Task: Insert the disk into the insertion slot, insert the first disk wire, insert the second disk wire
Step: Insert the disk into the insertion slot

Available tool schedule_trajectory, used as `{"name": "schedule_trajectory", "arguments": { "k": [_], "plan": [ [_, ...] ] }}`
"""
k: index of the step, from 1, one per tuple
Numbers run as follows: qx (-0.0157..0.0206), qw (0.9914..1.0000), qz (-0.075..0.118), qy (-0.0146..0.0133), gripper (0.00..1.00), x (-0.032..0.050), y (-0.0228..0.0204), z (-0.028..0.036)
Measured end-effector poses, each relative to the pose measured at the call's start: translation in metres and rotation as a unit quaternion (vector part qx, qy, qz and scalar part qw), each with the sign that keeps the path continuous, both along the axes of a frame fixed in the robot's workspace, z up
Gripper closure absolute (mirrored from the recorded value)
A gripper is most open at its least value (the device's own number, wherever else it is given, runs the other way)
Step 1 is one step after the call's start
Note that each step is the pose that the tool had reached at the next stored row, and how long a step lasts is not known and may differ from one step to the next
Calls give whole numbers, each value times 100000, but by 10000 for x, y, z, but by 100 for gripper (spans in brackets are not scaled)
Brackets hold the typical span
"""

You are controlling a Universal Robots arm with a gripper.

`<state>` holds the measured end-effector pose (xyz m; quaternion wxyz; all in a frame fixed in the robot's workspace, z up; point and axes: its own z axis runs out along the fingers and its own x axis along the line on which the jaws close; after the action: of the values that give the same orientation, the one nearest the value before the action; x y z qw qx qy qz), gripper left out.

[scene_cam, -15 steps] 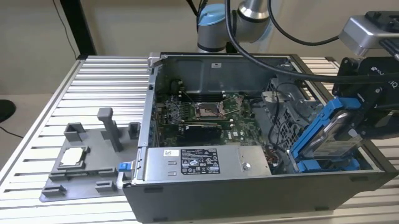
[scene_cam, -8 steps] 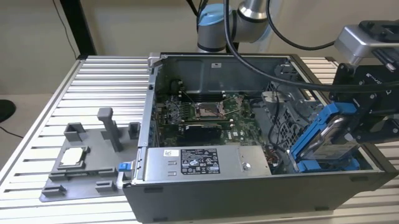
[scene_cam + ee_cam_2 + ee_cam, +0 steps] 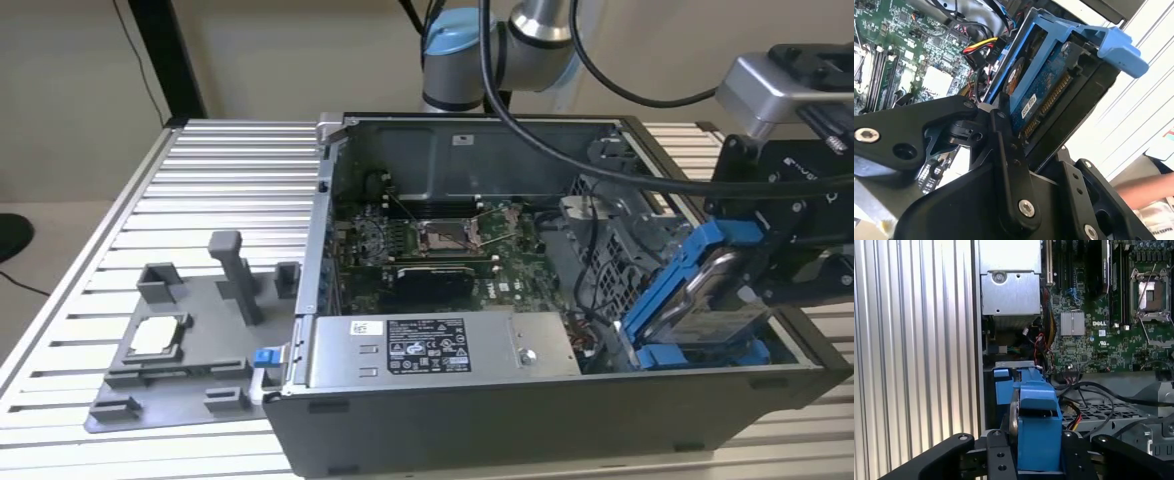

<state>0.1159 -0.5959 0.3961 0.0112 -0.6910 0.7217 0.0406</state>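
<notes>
Disk in pincer at slot edge

Gripper cut off at the exterior view's right edge, hiding the disk on that side. Person's arm blurred, cut off.

The claw is matt black metal; in its grip the disk, silver metal framed in smooth blue plastic; beside it the counter gleams, ribbed bare metal.

2 obstacles flank the disk: cables and the case wall; open room above the motherboard.
</notes>
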Motion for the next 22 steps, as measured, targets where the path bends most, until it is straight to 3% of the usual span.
{"name": "schedule_trajectory", "arguments": {
  "k": [15, 16, 22],
  "plan": [
    [18, 100000, -1, -10, 0, 0, -2, -1],
    [23, 100000, 0, -12, 100, 1, -2, 0],
    [14, 100000, -1, -7, 100, 0, -3, -1]
  ]
}}
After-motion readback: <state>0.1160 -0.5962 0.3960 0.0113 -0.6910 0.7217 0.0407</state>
